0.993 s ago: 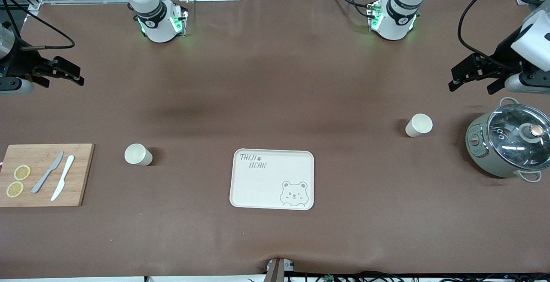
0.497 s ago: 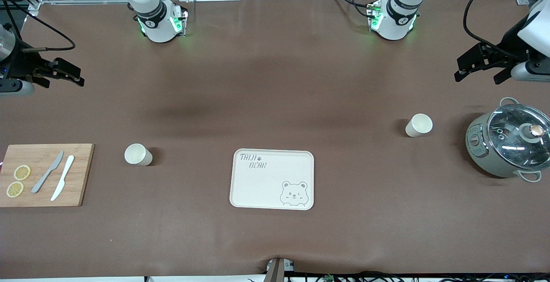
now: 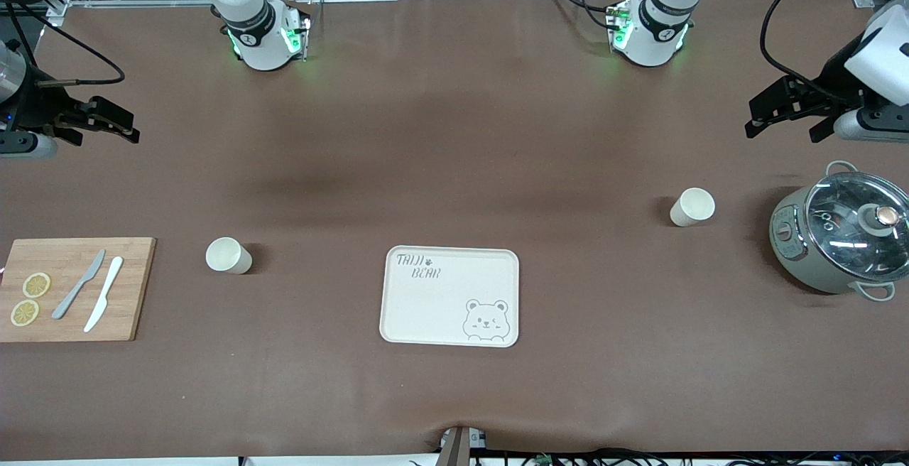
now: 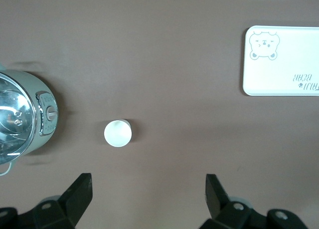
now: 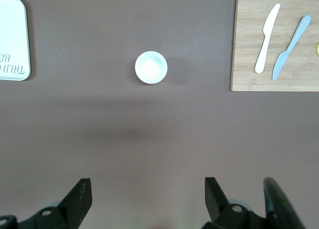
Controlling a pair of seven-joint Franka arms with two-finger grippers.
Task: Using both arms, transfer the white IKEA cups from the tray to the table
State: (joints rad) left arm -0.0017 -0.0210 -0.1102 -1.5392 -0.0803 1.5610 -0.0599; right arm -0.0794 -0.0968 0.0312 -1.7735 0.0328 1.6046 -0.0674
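Two white cups stand upright on the brown table. One cup (image 3: 228, 255) is toward the right arm's end, between the cutting board and the bear tray (image 3: 426, 310); it shows in the right wrist view (image 5: 151, 67). The other cup (image 3: 692, 207) is toward the left arm's end beside the pot; it shows in the left wrist view (image 4: 117, 133). My left gripper (image 3: 785, 131) is open and empty, up over the table above the pot's end. My right gripper (image 3: 106, 138) is open and empty, up over the table's right-arm end. Both are well apart from the cups.
A grey pot with a glass lid (image 3: 838, 231) stands at the left arm's end. A wooden cutting board (image 3: 135, 288) with two knives and lemon slices lies at the right arm's end. The tray lies nearer the front camera, midway between the cups.
The left gripper has shifted slightly over the pot's end of the table, away from the front camera and partly back. The right gripper and both cups have not moved.
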